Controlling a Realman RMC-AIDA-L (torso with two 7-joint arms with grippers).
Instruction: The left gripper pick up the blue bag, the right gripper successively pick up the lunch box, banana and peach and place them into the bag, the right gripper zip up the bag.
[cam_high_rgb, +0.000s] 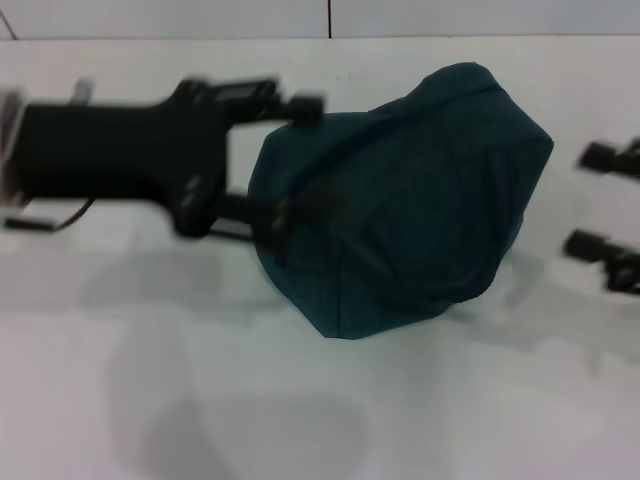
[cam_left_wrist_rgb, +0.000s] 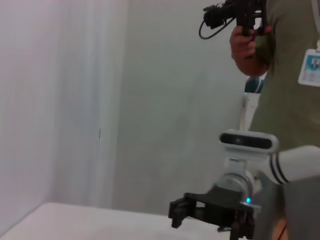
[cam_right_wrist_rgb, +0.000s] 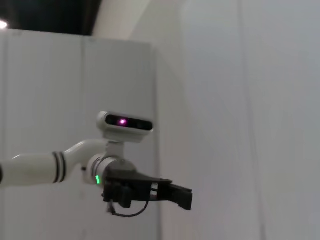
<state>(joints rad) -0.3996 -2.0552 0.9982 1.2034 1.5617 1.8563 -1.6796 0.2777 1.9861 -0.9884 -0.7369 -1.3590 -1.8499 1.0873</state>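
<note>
Place: I work in a lab | cues: bare white table (cam_high_rgb: 420, 420) | plain white walls (cam_left_wrist_rgb: 60, 100) | badge-wearing person (cam_left_wrist_rgb: 290, 90) filming beside me.

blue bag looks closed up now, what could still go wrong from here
1. The left gripper has its fingers spread in the air well above the blue bag; lowering it could snag fabric and drag the bag across the table.
2. The right gripper sits open close beside the bag's other side; a sweep inward might bump the bulging bag.
</note>
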